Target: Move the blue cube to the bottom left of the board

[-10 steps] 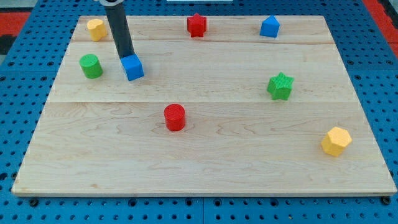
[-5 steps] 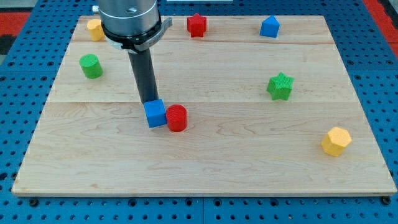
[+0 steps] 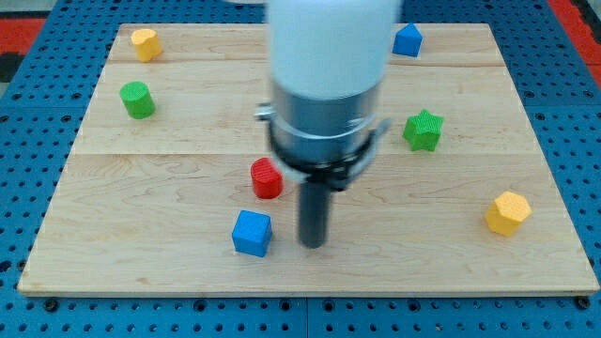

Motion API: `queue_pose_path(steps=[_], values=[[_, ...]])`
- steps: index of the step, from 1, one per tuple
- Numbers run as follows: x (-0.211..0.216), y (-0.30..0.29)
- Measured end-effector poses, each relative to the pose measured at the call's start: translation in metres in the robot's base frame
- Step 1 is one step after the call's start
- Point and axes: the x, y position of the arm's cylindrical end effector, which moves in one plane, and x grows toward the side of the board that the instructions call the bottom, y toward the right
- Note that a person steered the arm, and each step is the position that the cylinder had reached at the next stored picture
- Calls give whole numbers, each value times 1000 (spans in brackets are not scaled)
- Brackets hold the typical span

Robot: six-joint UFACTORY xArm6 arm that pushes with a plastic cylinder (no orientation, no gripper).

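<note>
The tool is a bare rod that grips nothing; my tip (image 3: 313,244) is set down on the table (image 3: 413,253) just right of the blue cube (image 3: 252,233), a small gap showing between them. The blue cube is found near the view's bottom edge, left of centre. A red cylinder (image 3: 267,177) is seen just above it. Bare wood is seen leftward toward the bottom left corner.

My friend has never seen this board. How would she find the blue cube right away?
Start at the wooden board and look along its bottom edge, a little left of the middle. The blue cube sits there, just left of my tip and below the red cylinder. The other blue block is far off at the view's top right.
</note>
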Motion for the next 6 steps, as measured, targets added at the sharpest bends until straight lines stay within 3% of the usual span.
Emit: queue_pose_path(steps=[2, 3, 4, 5, 6], values=[[-44, -126], [-32, -174], [-20, -117], [15, -142], [9, -175]])
